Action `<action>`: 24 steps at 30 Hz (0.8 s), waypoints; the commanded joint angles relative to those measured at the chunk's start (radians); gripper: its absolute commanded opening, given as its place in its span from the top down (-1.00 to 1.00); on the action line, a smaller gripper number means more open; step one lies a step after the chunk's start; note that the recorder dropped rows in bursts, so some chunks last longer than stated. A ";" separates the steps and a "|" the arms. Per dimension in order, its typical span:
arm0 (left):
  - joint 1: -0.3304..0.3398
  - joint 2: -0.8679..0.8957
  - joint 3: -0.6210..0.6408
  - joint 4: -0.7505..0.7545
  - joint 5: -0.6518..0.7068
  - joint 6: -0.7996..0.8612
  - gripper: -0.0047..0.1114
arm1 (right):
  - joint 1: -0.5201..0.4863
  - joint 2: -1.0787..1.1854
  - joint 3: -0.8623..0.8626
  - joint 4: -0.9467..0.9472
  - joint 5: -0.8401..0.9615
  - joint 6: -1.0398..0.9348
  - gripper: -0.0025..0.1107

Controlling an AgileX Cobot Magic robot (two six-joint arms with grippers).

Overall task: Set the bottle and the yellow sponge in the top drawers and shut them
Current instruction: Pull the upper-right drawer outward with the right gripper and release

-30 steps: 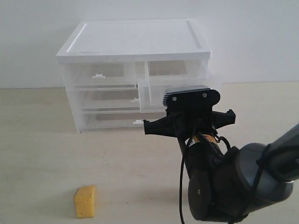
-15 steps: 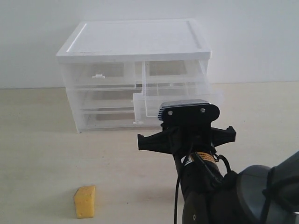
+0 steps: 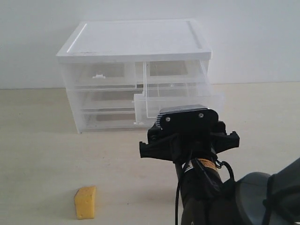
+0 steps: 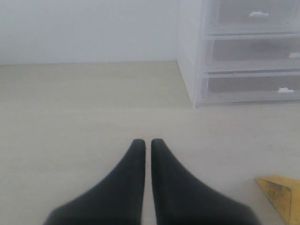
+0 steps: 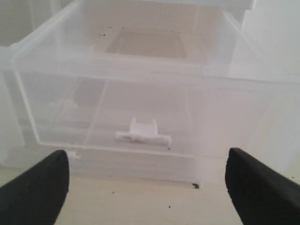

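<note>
- The top drawers are two half-width boxes of clear plastic, each with a small white clip handle, under the white lid of the cabinet (image 3: 136, 40).
- The left drawer (image 3: 98, 75) sits flush in the cabinet. The right drawer (image 3: 145, 104) stands well out from it, and nothing can be seen inside it in the right wrist view.
- The sponge (image 3: 85, 202) is a small yellow-orange porous block with a slanted top. It stands on the table (image 3: 37, 140) at about 7 o'clock from the cabinet in the exterior view, well apart from it.
- The right hand (image 5: 146, 152) is spread wide, with nothing between its dark fingers (image 5: 37, 187).
- In the exterior view the right drawer lies at 12 o'clock from that hand. In the wrist view the drawer's front and its handle (image 5: 143, 133) sit between the two fingertips and just beyond them, not touching.
- In the exterior view the sponge lies at about 8 o'clock from the right hand, well apart.
- The left hand (image 4: 147, 141) is closed, its fingertips almost touching, with only a thin slit between them and nothing gripped. It hangs over bare table.
- The sponge (image 4: 281, 192) is near the left hand, off to one side of its fingers, apart from them.
</note>
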 commanded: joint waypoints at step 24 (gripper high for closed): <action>0.001 -0.004 0.002 -0.007 -0.006 -0.008 0.85 | 0.127 -0.372 0.179 0.078 0.466 -0.365 0.22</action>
